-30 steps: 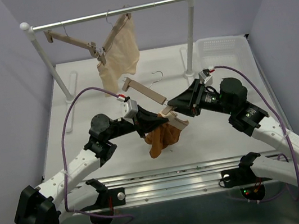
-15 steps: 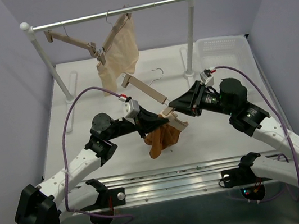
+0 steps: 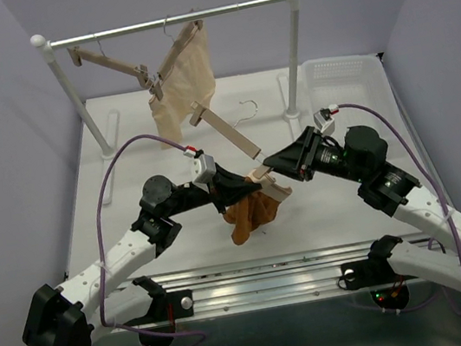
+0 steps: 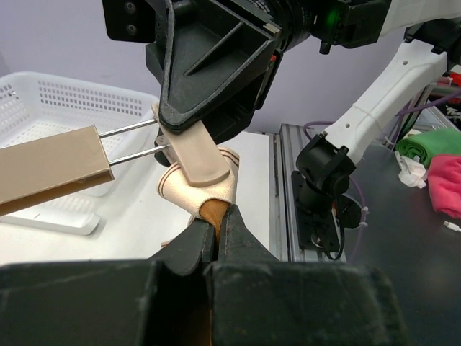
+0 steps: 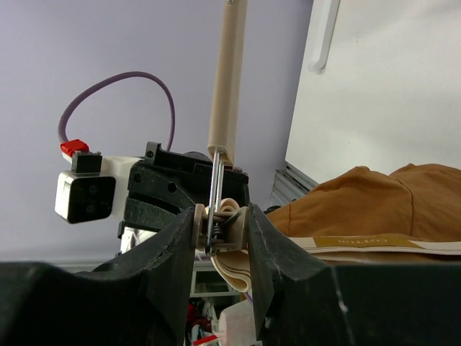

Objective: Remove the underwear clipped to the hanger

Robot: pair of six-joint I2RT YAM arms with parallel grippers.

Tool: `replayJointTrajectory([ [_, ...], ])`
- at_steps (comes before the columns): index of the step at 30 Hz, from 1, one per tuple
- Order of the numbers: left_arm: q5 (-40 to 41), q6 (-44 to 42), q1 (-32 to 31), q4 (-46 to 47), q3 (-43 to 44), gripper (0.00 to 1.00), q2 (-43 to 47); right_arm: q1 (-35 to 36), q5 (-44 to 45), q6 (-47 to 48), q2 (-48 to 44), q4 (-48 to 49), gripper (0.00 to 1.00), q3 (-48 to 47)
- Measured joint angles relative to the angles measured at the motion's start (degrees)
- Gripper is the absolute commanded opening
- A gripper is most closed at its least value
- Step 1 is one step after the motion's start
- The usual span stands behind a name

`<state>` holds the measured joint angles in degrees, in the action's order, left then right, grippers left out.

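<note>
Hanging limp at near centre, the underwear (image 3: 250,215) looks light and soft (it should bunch and stretch rather than slip), so the hold belongs on fabric just under the clip (image 4: 196,155). Left gripper (image 4: 218,229) is clamped on fabric there. Right gripper (image 5: 220,225) squeezes the clip's wings. Beyond, the hanger (image 3: 226,131) slants up toward the far left, its wire hook (image 3: 245,114) caught on nothing.

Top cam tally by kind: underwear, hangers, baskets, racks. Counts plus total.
Underwear: 2 (rust-brown underwear, cream underwear)
Hangers: 3 (held hanger, left rail hanger, hanger mostly hidden behind the cream underwear, hook showing)
Baskets: 1 (white basket)
Racks: 1 (clothes rack)
Total: 7
</note>
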<state>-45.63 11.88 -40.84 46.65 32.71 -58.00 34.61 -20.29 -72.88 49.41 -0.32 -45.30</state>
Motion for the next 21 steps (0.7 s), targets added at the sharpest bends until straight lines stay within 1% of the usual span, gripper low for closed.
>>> replayJointTrajectory([
  [8, 0.90, 0.61, 0.02, 0.24, 0.00, 0.00, -0.07, -0.02, -0.83, 0.09, 1.49, 3.61, 0.01, 0.28],
  [15, 1.27, 1.57, -0.04, 0.33, -0.11, 0.00, -0.37, 0.02, 5.16, 2.86, -1.42, 2.95, 0.01, 0.07],
  [21, 2.67, 2.60, -0.07, -0.50, -1.77, 0.00, -0.09, -0.02, 8.59, 6.12, -2.16, -0.13, 0.01, -3.43],
])
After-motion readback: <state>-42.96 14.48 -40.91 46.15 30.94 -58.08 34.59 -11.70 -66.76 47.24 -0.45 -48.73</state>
